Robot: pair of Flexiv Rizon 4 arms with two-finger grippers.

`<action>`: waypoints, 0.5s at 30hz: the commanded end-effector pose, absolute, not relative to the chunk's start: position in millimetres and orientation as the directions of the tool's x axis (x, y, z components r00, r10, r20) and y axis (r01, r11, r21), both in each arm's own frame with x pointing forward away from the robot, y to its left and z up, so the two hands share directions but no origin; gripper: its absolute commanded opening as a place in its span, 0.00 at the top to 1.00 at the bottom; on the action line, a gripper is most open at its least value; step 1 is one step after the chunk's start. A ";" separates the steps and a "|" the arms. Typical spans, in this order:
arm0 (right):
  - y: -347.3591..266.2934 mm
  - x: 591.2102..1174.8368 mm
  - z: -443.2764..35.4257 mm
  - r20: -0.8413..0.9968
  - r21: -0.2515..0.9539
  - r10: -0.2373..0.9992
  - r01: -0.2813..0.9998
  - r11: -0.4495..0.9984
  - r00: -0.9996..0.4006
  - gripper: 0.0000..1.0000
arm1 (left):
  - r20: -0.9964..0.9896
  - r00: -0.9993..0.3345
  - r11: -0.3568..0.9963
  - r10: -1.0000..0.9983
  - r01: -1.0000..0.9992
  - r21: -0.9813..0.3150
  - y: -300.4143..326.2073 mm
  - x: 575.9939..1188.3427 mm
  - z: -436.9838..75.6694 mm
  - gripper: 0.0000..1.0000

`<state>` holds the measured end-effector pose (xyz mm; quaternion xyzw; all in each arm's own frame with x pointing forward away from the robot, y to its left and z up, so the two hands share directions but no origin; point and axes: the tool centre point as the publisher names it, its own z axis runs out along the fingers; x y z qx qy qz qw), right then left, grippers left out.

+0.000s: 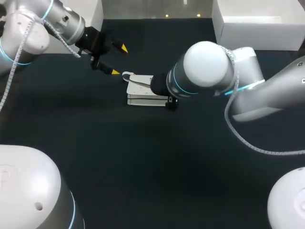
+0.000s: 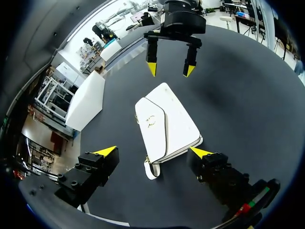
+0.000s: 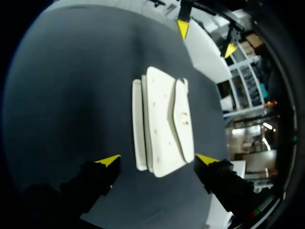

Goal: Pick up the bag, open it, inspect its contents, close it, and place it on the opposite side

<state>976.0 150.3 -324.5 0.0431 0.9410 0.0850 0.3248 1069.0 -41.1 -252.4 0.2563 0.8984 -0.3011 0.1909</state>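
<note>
Head view: white bag (image 1: 140, 88) is seen lying flat on the dark table (image 1: 143, 167), near the middle, flap shut. Left gripper (image 1: 119, 60) is held just beside the bag's strap end, fingers spread wide, nothing gripped. The right arm comes in from the right and covers the bag's other end; its gripper is hidden here.

Left wrist view: bag (image 2: 167, 126) is seen ahead of the left gripper (image 2: 153, 151), the strap loop between the open fingers — one yellow tip close by a bag corner, contact not discernible. The right gripper (image 2: 170, 69) is seen at the far end, open wide.

Right wrist view: right gripper (image 3: 157, 159) is spread wide, the near end of the bag (image 3: 162, 124) between its tips — no grip shown. The left gripper (image 3: 206, 37) is seen beyond the bag.
</note>
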 end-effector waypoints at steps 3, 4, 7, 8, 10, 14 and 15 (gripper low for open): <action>150.8 987.7 -345.1 -0.651 0.204 0.148 0.016 0.979 -0.745 0.00 | -0.504 -0.790 0.678 0.351 0.585 -0.445 -45.7 1074.2 -256.2 0.00; 150.8 990.1 -347.0 -0.653 0.205 0.149 0.016 0.979 -0.743 0.00 | -0.504 -0.789 0.677 0.351 0.586 -0.445 -46.2 1074.7 -256.6 0.00; 151.4 995.4 -351.8 -0.665 0.200 0.141 0.007 0.980 -0.733 0.00 | -0.502 -0.789 0.676 0.353 0.586 -0.447 -47.2 1076.6 -258.8 0.00; 151.8 997.2 -352.8 -0.669 0.200 0.139 0.004 0.980 -0.730 0.00 | -0.501 -0.790 0.675 0.354 0.586 -0.448 -47.4 1077.0 -259.6 0.00; 152.2 1001.0 -355.0 -0.675 0.193 0.131 -0.002 0.981 -0.726 0.12 | -0.498 -0.791 0.674 0.355 0.586 -0.449 -48.0 1078.0 -261.3 0.00; 150.8 1008.7 -358.0 -0.678 0.178 0.125 0.003 0.984 -0.724 0.32 | -0.496 -0.792 0.672 0.357 0.586 -0.452 -49.5 1079.6 -262.9 0.00; 150.1 1010.3 -358.5 -0.678 0.178 0.126 0.004 0.984 -0.724 0.37 | -0.496 -0.792 0.671 0.356 0.586 -0.453 -49.9 1080.0 -263.2 0.00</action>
